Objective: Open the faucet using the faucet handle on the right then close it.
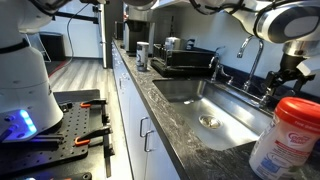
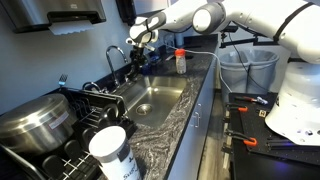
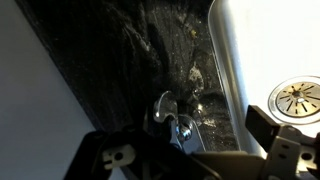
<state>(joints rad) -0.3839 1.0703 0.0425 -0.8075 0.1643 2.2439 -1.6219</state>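
Note:
The faucet (image 1: 248, 48) is a tall chrome gooseneck behind the sink; it also shows in an exterior view (image 2: 116, 48). In the wrist view, the small chrome faucet handle (image 3: 165, 104) stands on the dark speckled counter. My gripper (image 3: 180, 140) is open, with one dark finger on each side of the handle and not closed on it. In both exterior views the gripper (image 1: 289, 78) (image 2: 138, 48) hovers low over the counter strip behind the sink, beside the faucet's base. The spout itself is out of the wrist view.
The steel sink (image 1: 228, 112) (image 2: 160, 96) has its drain (image 3: 296, 98) near the gripper. A shorter chrome tap (image 1: 214, 66) stands further along. A red-lidded white canister (image 1: 286, 136) (image 2: 180, 62) is near the arm. A dish rack (image 1: 186, 62) and a steel pot (image 2: 35, 122) sit at the sink's other end.

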